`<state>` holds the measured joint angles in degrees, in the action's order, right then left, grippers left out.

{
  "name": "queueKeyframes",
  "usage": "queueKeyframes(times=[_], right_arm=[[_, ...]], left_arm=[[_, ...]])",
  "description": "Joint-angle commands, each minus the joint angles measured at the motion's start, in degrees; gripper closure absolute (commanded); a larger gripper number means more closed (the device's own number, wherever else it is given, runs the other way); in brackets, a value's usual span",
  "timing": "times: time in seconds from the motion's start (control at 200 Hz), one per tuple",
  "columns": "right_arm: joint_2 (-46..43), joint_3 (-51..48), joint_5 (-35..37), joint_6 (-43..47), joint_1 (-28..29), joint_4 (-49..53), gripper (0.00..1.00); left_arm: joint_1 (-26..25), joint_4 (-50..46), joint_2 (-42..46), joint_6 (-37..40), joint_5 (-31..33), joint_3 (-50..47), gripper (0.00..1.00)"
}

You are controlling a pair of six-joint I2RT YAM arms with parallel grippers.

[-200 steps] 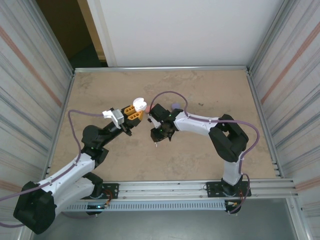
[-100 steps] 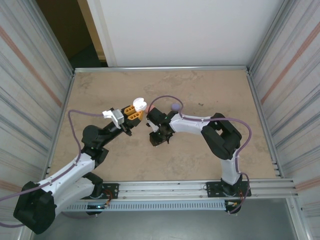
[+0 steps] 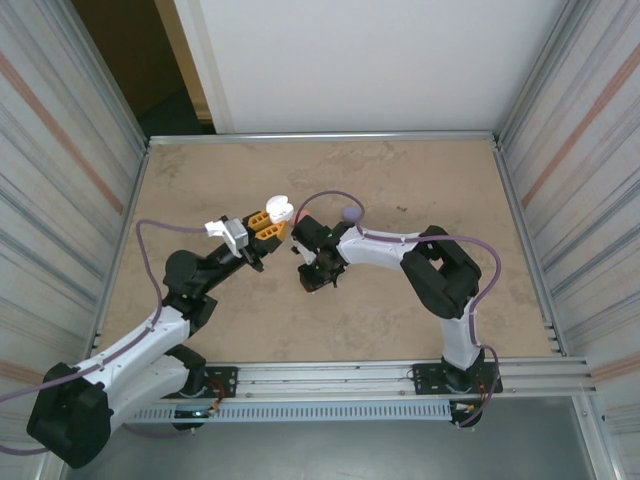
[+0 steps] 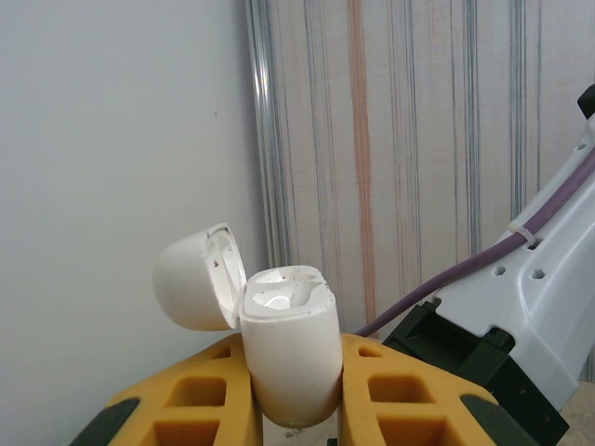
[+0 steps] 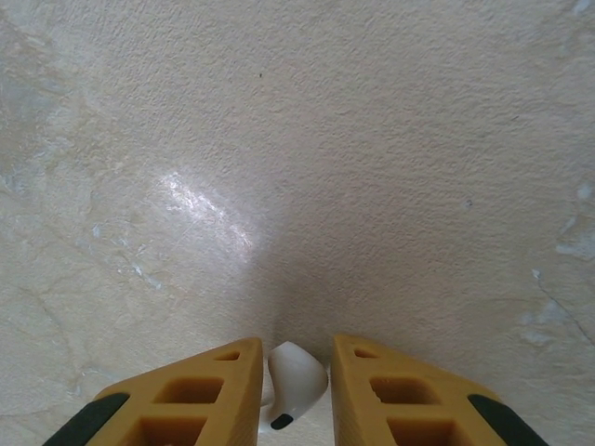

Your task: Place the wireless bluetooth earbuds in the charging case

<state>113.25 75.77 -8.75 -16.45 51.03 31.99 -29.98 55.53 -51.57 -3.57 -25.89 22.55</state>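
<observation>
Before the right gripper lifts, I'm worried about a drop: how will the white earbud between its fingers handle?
The white earbud looks glossy and rounded, so it may slip or twist between the right gripper's flat fingers. It's tiny, so probably light. If released, its bulb could roll on the table.

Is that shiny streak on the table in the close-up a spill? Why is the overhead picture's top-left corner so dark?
Right wrist view: the streak on the table looks like lamp glare, with a soft shadow ahead of the right pincer and the white earbud. Top external view: that corner is an unlit opening. Left wrist view: the white case is sharp, evenly lit.
</observation>
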Motion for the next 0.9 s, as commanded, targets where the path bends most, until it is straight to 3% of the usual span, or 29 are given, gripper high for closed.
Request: queueKeyframes(times=[0.0, 0.451, 0.897], right_arm=[[0.8, 1.0, 0.1, -0.8, 0.7, 2.8, 0.77], [-7.4, -2.1, 1.1, 1.5, -0.5, 0.8, 0.85], [-30.2, -5.3, -0.9, 6.2, -7.2, 1.7, 0.84]], left_arm=[[0.1, 1.2, 0.4, 1.3, -0.6, 1.3, 1.0], [0.1, 1.2, 0.6, 1.3, -0.6, 1.2, 1.0], [-0.2, 2.2, -2.5, 1.3, -1.0, 2.1, 1.0]])
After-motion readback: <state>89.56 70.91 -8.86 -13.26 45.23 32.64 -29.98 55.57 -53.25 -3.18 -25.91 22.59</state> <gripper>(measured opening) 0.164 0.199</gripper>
